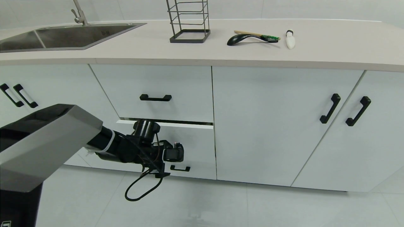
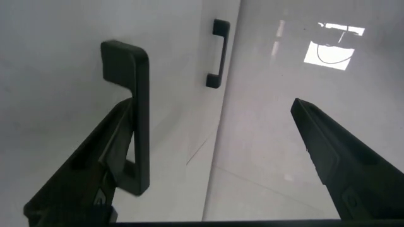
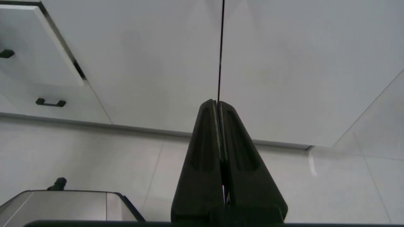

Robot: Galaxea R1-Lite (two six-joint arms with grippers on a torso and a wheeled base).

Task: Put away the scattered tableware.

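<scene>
At the drawer handle (image 2: 135, 120) the left claw (image 2: 211, 108) is spread; right claw (image 3: 218, 106) pressed together.

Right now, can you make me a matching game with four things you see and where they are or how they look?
Things:
1. black spoon
2. wire rack
3. lower drawer
4. right gripper

Place or state:
A. shut tight
B. pulled out a little
C. standing upright on the counter
D. lying on the counter, next to the white utensil

Pairs: 1-D, 2-C, 3-B, 4-A.
</scene>
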